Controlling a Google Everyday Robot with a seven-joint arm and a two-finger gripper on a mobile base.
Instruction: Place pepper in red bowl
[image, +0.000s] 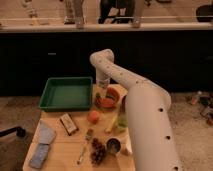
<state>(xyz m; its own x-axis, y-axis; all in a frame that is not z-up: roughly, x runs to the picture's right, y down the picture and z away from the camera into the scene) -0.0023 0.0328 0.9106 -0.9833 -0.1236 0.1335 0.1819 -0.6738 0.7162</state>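
The red bowl (112, 96) is a shallow orange-red bowl at the back of the wooden table, right of the green tray. My gripper (102, 91) hangs from the white arm and points down at the bowl's left rim. A small reddish thing with some green (99, 103), likely the pepper, lies right under the gripper at the bowl's left edge. I cannot tell whether the gripper holds it or whether it rests inside the bowl.
A green rectangular tray (67, 93) is at back left. A round orange fruit (93, 116) is in front of the bowl. A yellow-green item (120, 122), grapes (97, 151), a metal cup (114, 146), a fork (84, 149), a snack bar (68, 123) and blue cloths (42, 142) fill the front. The arm's white body (150, 130) covers the table's right side.
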